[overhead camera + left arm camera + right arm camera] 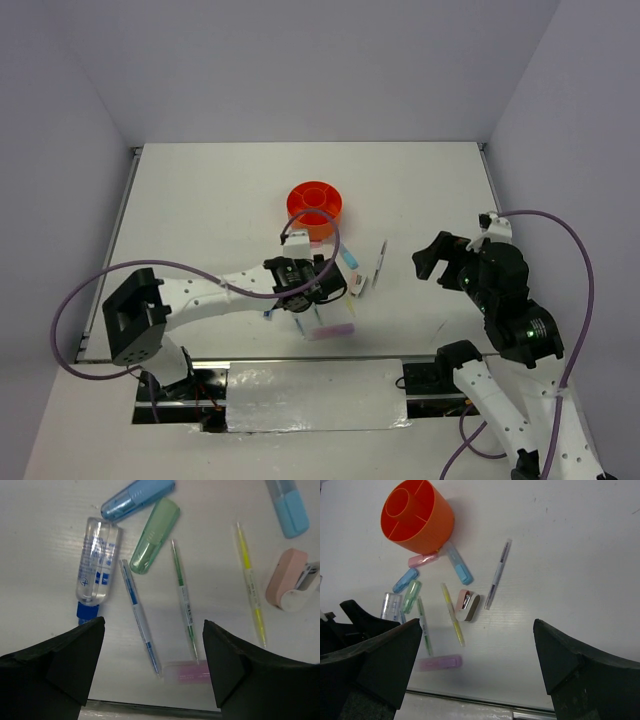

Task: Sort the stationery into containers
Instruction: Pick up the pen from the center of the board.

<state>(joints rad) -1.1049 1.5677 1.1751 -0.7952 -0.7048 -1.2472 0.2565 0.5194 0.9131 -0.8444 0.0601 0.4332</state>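
Observation:
The round orange organizer [315, 208] [417, 515] stands mid-table. The stationery lies loose in front of it. My left gripper [305, 287] [154, 627] hangs open low over the pile. Below it are a blue pen [141, 615], a green pen [184, 600] and a lilac-pink highlighter [189, 672] [440, 662]; it touches none of them. Beside these lie a clear tube with a blue cap [97, 562], a green highlighter [155, 535], a blue highlighter [137, 499] and a yellow pen [251, 585]. My right gripper [440, 258] [477, 630] is open and empty, to the right of the pile.
A pink-and-white dispenser [468, 605] lies by the yellow pen. A purple pen [497, 575], a pale blue highlighter [460, 567] and a pink highlighter [422, 560] lie near the organizer's base. The table's front edge [470, 699] runs just below the lilac-pink highlighter.

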